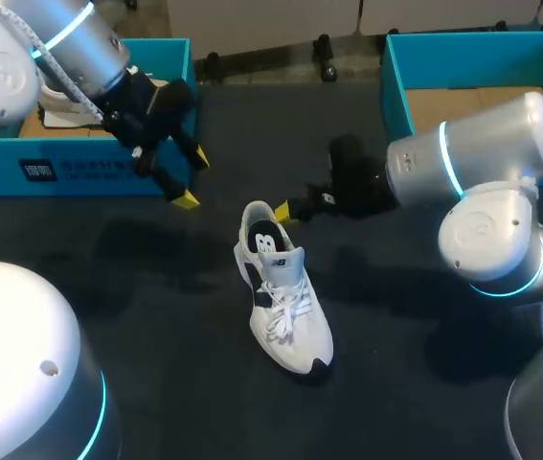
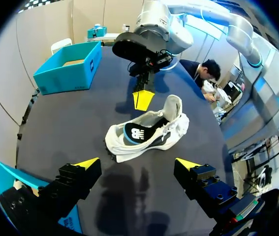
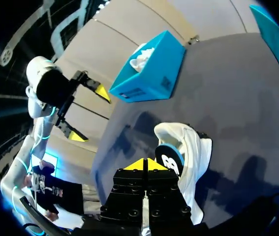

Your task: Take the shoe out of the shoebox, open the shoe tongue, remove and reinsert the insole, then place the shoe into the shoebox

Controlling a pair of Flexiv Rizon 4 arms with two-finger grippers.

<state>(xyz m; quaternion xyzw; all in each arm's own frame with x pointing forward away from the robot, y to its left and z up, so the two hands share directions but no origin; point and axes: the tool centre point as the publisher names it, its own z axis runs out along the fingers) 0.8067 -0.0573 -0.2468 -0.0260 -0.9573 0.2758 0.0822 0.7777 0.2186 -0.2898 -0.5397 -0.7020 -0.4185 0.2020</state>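
A white sneaker [image 1: 285, 307] with a black insole [image 1: 267, 240] stands on the dark table, heel toward the back. My right gripper [image 1: 281, 211] is shut, its yellow tips meeting just beside the heel with nothing between them; in the right wrist view the gripper [image 3: 144, 164] sits just left of the shoe [image 3: 191, 152]. My left gripper [image 1: 192, 179] hangs open above the table in front of the left shoebox [image 1: 89, 168]. From the left wrist view the open gripper [image 2: 138, 164] faces the sneaker [image 2: 146, 132], with the right gripper [image 2: 143, 98] beyond it.
The left blue shoebox [image 3: 149, 73] holds a white shoe. A second blue open box [image 1: 395, 86] stands at the back right, seen also in the left wrist view [image 2: 65, 73]. My right arm's bulky joints [image 1: 486, 182] overhang the table's right side.
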